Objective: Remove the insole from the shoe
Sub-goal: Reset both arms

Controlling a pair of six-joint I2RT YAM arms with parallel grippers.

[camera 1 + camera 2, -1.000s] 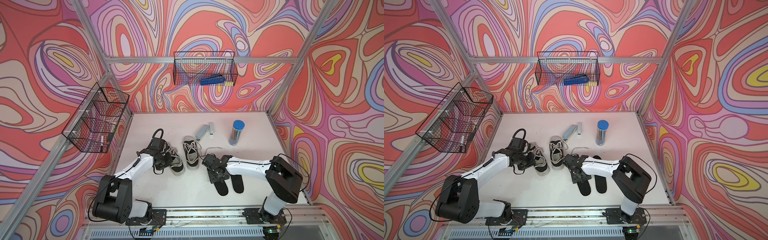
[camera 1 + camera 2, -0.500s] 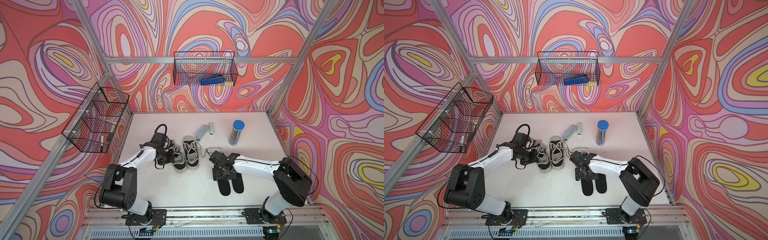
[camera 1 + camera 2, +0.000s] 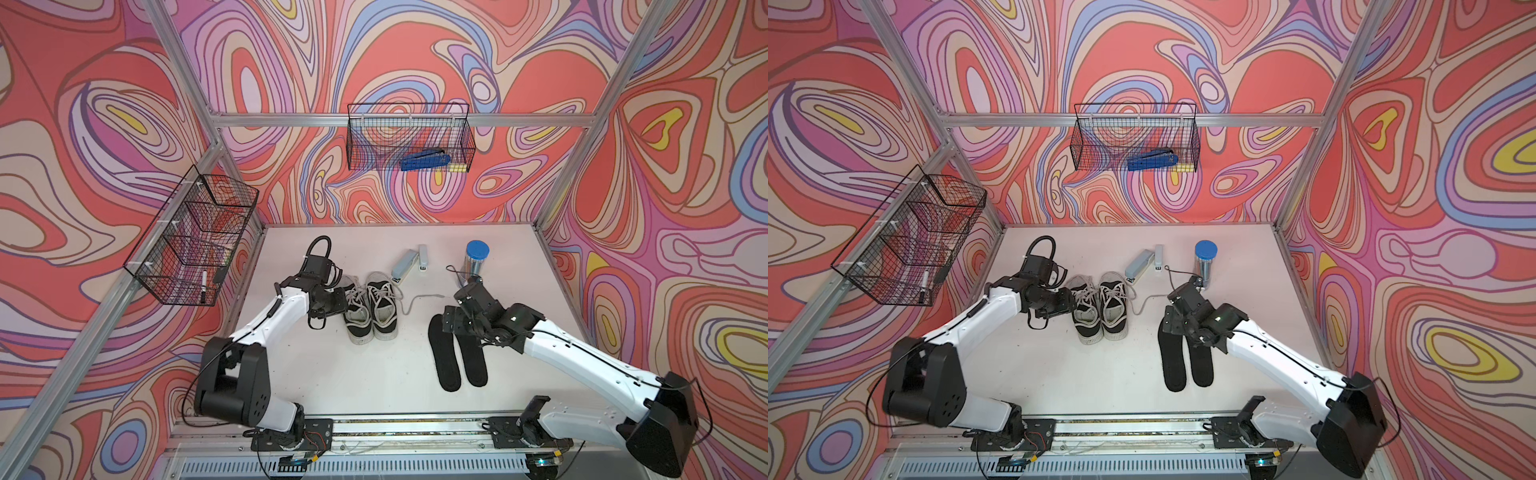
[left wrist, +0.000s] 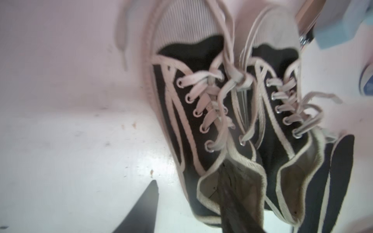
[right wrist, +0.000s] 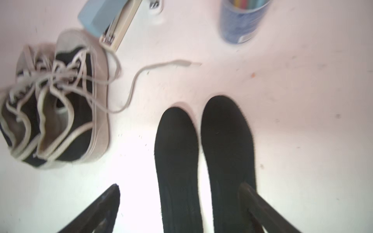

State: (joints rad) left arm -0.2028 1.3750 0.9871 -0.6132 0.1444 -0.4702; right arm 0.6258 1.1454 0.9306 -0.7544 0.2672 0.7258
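Both insoles are lying flat on the table (image 3: 324,374), outside the shoes. The insole nearer to the shoes (image 3: 445,359) and the other insole (image 3: 473,361) are lying side by side, almost touching along their length. Their long axis is running from the robot's base toward the back wall, nearly parallel to the shoes, and they are lying well apart from them, on the right arm's side.

So the right arm is the nearer one. Your right gripper (image 5: 179,188) is hanging just over their far ends with the fingers spread wide, holding nothing. In the right wrist view one finger (image 5: 105,203) is standing over bare table and the second over the other insole, so the nearer insole is lying between them, lengthwise. Whether the tips are touching anything, I cannot tell.

Your left gripper (image 3: 340,300) is sitting at the shoe on the left arm's side (image 3: 358,320), and the second shoe (image 3: 384,311) is touching that shoe. Its fingers are apart: one is over the table and one is reaching into the shoe's opening, with the side wall between them, not pinched as far as I am seeing.

I am judging the removal finished. For the retreat, you are needing to lift that finger out first, or the shoe may be dragging along.
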